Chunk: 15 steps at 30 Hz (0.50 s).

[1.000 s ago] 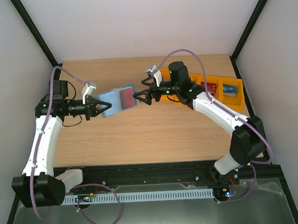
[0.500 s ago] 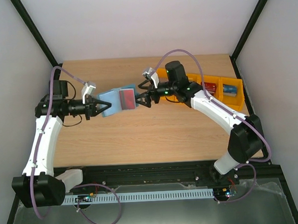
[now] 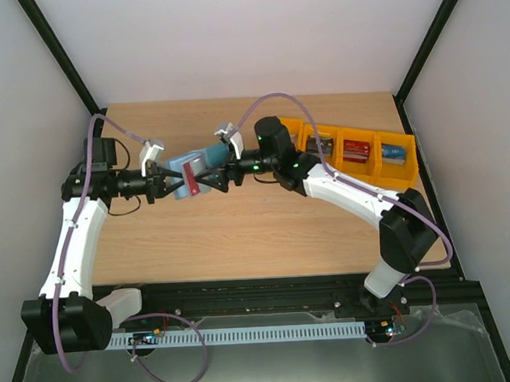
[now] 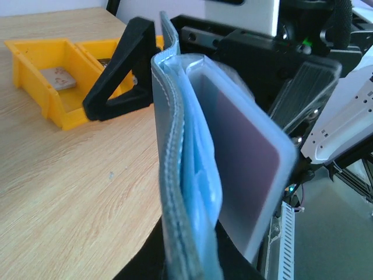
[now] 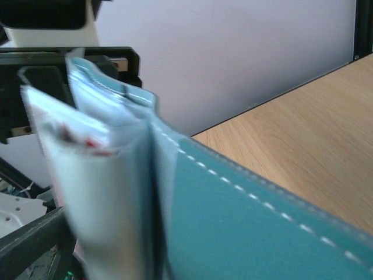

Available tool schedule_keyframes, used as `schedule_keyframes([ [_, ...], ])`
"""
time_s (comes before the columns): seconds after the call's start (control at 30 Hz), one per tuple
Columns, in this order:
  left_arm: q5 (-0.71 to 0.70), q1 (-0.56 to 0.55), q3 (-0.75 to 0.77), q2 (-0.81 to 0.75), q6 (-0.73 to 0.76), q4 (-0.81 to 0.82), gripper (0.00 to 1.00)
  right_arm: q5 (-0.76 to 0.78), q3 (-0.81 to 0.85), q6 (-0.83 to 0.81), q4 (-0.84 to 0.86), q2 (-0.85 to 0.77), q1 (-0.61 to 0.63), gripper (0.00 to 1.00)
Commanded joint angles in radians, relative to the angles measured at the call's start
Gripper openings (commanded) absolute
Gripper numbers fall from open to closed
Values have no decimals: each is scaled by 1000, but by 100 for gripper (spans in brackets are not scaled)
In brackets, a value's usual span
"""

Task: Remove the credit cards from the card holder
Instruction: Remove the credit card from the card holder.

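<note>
The teal-blue card holder [image 3: 184, 176] hangs above the table, edge-on in the left wrist view, where its stitched cover [image 4: 170, 192] and pale blue pockets [image 4: 201, 175] show. My left gripper [image 3: 169, 182] is shut on its left end. One of the credit cards, dark red [image 4: 242, 157], sits in a clear sleeve of the holder. My right gripper [image 3: 203, 175] stands open, with one black finger [image 4: 119, 79] on each side of the holder's free end. In the right wrist view the teal cover [image 5: 250, 227] fills the lower right, with the pale pockets [image 5: 99, 175] beside it.
Several orange bins [image 3: 368, 140] line the table's back right; one holds a red card [image 3: 356, 150], one a blue card [image 3: 394, 153], and one a grey card [image 4: 57, 77]. Bare wood lies below the raised holder.
My right arm has reached left, and its open fingers now straddle the holder beside the red card. The left gripper has kept its hold and place.
</note>
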Motion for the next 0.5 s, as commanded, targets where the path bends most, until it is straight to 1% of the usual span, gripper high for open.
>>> schedule_keyframes([
  [0.0,32,5,-10,-21,16,5,2,63,32,77,93,45,16,99],
  [0.1,36,5,-10,-19,18,5,2,54,29,106,111,53,19,100],
  [0.13,36,5,-11,-18,19,4,2,44,28,110,117,52,19,96],
  [0.17,36,5,-11,-19,20,3,2,40,26,112,122,50,19,91],
  [0.2,36,5,-12,-19,21,3,2,37,23,108,122,44,19,84],
  [0.23,36,5,-12,-20,25,-2,2,37,20,104,123,37,19,76],
  [0.3,34,6,-13,-21,31,-6,2,52,17,100,117,27,19,56],
  [0.33,33,6,-14,-22,32,-6,2,58,18,99,110,26,19,49],
  [0.4,28,8,-15,-19,33,-3,2,63,23,91,86,26,18,44],
  [0.47,23,9,-17,-19,29,-1,2,66,29,85,60,26,17,36],
])
